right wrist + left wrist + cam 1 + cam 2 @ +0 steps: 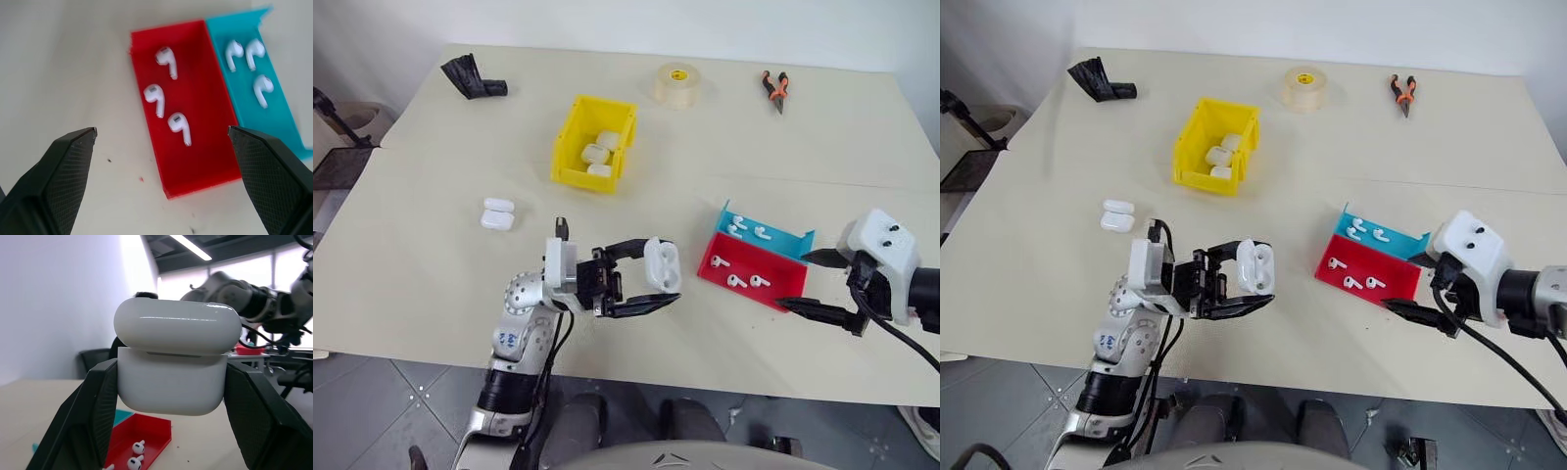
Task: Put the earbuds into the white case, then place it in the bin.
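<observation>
**Case clamped in the left fingers, earbuds sitting just ahead of the right ones**

Left gripper (651, 286) clenched on the white case (662, 265), held up off the table (431, 264) out front, roughly centre. Lid looked cracked open a little, going by the gap seen in the left wrist view. Case pinched across its sides, rounded top free.

Right gripper (803, 281) spread wide, nothing between the fingers. Parked just past the right end of the red tray (781, 287), pointing back toward it and angled down. Three earbuds (158, 98) lying loose in that red tray, three more in the blue tray (791, 240) right behind it, touching side by side. From the right wrist view, red tray straight ahead between the open fingers, stems all lying flat and running roughly lengthwise along the tray.

So the relation that mattered: earbuds right in front of the right fingers, well apart from the left ones. Right arm clearly the nearer pick. Probably needed a narrow pinch across a stem, awkward with something that tiny.

Yellow bin (570, 137) far side of the table, toward the left, already holding a few cases. One spare case (497, 213) lying left of the held one. Tape roll (680, 85) and pliers (775, 90) at the back, not in the way.
</observation>
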Tool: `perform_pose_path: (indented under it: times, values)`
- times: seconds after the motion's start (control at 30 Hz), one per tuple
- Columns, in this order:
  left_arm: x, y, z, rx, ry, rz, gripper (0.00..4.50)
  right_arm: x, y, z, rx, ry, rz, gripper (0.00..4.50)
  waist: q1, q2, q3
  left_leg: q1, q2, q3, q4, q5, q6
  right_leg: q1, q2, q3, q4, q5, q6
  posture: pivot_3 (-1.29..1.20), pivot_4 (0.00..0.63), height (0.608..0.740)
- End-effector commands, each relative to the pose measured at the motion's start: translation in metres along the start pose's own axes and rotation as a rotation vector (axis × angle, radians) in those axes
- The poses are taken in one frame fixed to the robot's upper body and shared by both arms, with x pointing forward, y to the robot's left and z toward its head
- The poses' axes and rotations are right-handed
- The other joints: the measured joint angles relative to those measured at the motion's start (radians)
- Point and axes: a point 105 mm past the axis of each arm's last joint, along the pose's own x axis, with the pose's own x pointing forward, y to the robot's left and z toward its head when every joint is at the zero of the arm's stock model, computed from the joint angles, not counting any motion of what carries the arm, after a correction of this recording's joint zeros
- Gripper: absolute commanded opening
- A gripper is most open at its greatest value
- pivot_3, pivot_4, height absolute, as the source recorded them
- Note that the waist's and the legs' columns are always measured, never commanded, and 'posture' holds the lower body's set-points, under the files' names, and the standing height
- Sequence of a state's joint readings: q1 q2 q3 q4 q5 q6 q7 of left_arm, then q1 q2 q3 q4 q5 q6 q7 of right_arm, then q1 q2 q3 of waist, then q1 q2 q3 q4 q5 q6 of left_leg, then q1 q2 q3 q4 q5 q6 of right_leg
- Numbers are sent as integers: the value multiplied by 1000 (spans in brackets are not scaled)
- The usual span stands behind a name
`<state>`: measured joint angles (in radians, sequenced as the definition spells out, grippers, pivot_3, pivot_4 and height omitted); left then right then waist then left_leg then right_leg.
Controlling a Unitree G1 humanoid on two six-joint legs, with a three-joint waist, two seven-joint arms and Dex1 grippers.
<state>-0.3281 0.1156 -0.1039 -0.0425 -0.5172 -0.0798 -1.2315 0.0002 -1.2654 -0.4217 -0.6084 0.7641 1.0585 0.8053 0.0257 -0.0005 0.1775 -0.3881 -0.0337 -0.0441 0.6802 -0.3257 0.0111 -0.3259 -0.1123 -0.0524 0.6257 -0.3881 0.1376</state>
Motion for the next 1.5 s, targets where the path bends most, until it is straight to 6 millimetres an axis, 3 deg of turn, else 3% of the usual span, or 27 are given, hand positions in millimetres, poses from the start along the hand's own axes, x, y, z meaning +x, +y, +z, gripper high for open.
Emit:
perform_pose_path:
  times: [0.03,0.2,0.5,0.8,0.93,1.23,1.33,1.43,1.5]
  values:
    - [7,0,-5,-12,-13,-53,2814,1,4,3,-21,76,5,4500,1,0,0,0,0,-1,0,0,0,0,0,0,0,0,0,0,150,740]
    - [6,-1,-15,-65,36,-116,2814,20,1,6,-56,148,-2,4500,-3,0,0,-1,0,-2,0,0,0,0,-1,0,-1,0,0,0,150,740]
    - [7,-5,-16,-58,56,-169,2814,59,-9,5,-186,220,-9,4500,-3,0,0,-3,-2,-3,0,0,0,-2,-2,1,-1,0,0,0,150,740]
    - [9,-2,-14,-57,48,-139,2814,69,-16,5,-274,260,27,4500,-3,0,0,-3,-3,-3,0,0,0,-3,-2,1,0,0,1,0,150,740]
    - [7,-3,-14,-61,50,-131,2814,69,-18,4,-310,270,41,3272,-3,0,0,-3,-3,-3,-1,0,0,-4,-2,1,0,0,1,0,150,740]
    - [7,-4,-12,-68,50,-130,2814,73,-19,1,-355,283,52,3272,-3,0,0,-3,-3,-3,-1,0,0,-4,-2,1,0,0,1,0,150,740]
    - [7,-3,-12,-68,51,-132,2814,74,-18,0,-344,282,62,2709,-3,0,0,-3,-3,-3,0,0,0,-4,-2,1,0,0,1,0,150,740]
    - [8,-2,-11,-68,50,-132,2814,74,-18,-3,-333,290,72,1695,-2,0,0,-3,-3,-3,0,0,0,-4,-2,0,0,0,1,0,150,740]
    - [8,-3,-11,-83,55,-141,2814,74,-18,-4,-337,293,70,1695,-2,0,0,-3,-3,-3,0,0,0,-4,-2,0,1,0,1,0,150,740]
